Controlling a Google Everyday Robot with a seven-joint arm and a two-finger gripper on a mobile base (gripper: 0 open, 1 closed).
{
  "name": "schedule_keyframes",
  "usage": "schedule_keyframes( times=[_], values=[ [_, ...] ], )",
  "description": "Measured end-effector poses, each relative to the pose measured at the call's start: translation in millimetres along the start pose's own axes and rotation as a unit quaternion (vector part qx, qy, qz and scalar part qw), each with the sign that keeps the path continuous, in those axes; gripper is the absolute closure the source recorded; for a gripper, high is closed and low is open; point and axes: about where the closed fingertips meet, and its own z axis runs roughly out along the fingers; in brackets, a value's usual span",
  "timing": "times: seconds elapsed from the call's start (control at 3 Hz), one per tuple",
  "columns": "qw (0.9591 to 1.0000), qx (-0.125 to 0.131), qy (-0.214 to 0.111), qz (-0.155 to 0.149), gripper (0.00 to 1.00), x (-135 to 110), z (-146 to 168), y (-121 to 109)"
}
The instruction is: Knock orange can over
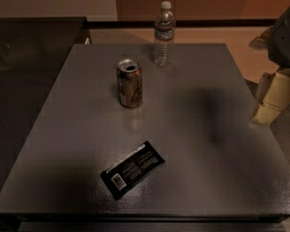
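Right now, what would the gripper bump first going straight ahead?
The gripper, at the far right, points downward, so probably the table's right edge; depth is unclear. It would miss the orange can.

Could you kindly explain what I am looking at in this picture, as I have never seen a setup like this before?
This is one camera view looking down onto a grey table; where the camera is mounted is not recorded. The machine is a mobile robot with one arm. Only the arm's end shows: the pale gripper, a two-fingered clamp, hangs at the right edge of the picture, past the table's right side. Nothing seems to be in it. On the table, the orange can stands upright, left of the middle. Behind it, near the far edge, stands a clear water bottle with a white cap. Nearer the camera lies a flat black packet with a barcode. The job is to knock the can over, which is not yet done.
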Motion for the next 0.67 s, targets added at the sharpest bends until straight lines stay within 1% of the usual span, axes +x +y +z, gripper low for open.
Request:
schedule_keyframes(
  times=[0.33, 0.67],
  values=[
    [0.9991, 0.002, -0.041, -0.005, 0.0, -23, 15, -5],
    [0.9956, -0.007, -0.094, 0.003, 0.0, -51, 36, -17]
  ],
)
